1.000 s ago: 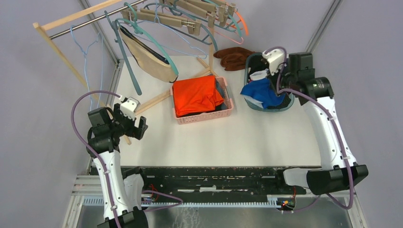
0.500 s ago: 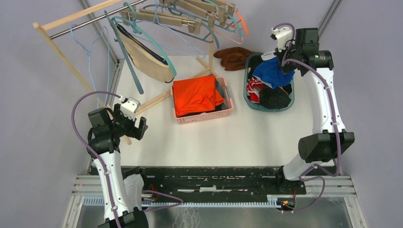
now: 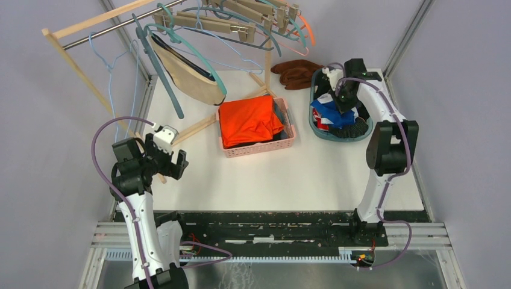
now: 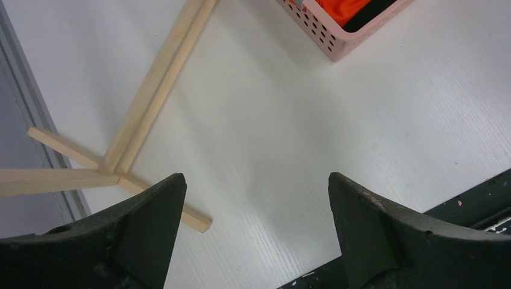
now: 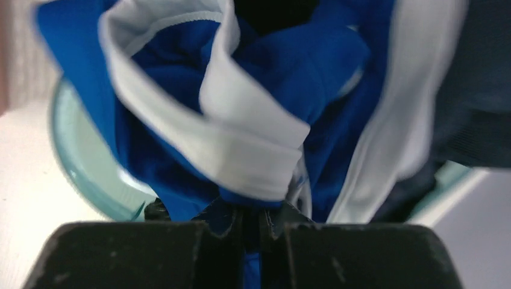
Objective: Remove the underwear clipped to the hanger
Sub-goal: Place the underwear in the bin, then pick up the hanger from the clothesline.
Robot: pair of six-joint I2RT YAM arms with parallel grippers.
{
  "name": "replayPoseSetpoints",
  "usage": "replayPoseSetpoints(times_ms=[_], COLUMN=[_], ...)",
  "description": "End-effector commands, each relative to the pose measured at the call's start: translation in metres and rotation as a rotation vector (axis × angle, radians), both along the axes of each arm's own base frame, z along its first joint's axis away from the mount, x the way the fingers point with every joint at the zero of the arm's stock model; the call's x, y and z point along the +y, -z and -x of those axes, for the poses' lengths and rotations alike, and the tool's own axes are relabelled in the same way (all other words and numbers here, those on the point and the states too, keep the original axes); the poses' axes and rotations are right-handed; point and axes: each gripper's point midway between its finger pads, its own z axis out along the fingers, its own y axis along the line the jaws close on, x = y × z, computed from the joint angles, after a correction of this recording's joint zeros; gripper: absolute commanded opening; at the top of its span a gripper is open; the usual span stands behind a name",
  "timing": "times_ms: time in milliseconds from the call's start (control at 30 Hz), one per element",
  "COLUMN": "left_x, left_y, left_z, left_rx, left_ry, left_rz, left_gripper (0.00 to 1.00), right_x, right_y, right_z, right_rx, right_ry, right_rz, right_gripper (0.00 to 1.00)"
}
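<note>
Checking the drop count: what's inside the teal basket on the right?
In the teal basket: blue-and-white underwear on top, pinched by the right gripper, with a red-and-white piece and dark fabric beside it. The gripper and the blue piece hide anything beneath.

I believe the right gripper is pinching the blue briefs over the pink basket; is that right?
Not quite: the right gripper is pinching the blue briefs over the teal basket, as the top view shows.
</note>
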Motion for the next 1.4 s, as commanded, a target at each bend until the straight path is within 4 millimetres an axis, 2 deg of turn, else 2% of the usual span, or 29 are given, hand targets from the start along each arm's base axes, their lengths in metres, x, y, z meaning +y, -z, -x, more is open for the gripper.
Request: replayPoseSetpoints(times_ms=[0,67,133,233,400,500,600,733,900,1133,1267,1367], left_x=[-0.001,-0.003,-0.005,-0.006,-0.007,-0.008,-0.007,-0.005,-0.003,0.002,0.003,0.003], left_y=[-0.021,-0.023,-0.026,-0.030,-0.033,-0.034,-0.036,-0.039,-0.038,-0.032,-0.029,-0.030], left_z=[0.001,0.003,0.005,0.006,0.005,0.005,0.005,0.001,-0.003,-0.008,-0.009,-0.010], left_rx=[-0.058,-0.054,-0.054,-0.053,-0.052,-0.048,-0.048,-0.053,-0.054,-0.055,-0.054,-0.058], left_ry=[0.029,0.030,0.032,0.034,0.026,0.017,0.008,-0.014,-0.033,-0.070,-0.083,-0.088], left_rz=[-0.042,-0.033,-0.027,-0.015,-0.001,0.009,0.014,0.025,0.043,0.047,0.054,0.061], left_gripper=[0.95,0.96,0.96,0.97,0.99,1.00,1.00,1.00,0.99,0.99,0.99,0.99], right_x=[0.000,0.003,0.005,0.004,0.009,0.012,0.016,0.034,0.078,0.180,0.227,0.257], right_y=[0.058,0.077,0.085,0.076,0.024,-0.012,-0.046,-0.096,-0.147,-0.218,-0.256,-0.275], right_z=[0.005,0.014,0.019,0.020,0.016,0.017,0.020,0.033,0.059,0.112,0.135,0.146], right_rx=[0.113,0.172,0.202,0.184,0.058,-0.012,-0.082,-0.195,-0.292,-0.402,-0.428,-0.442], right_ry=[0.008,0.007,0.003,-0.007,-0.030,-0.042,-0.055,-0.093,-0.196,-0.444,-0.547,-0.618], right_rz=[-0.003,-0.021,-0.027,-0.025,-0.045,-0.062,-0.084,-0.150,-0.222,-0.412,-0.554,-0.616], right_gripper=[0.13,0.15,0.18,0.30,0.61,0.75,0.84,0.92,0.95,0.94,0.93,0.92])
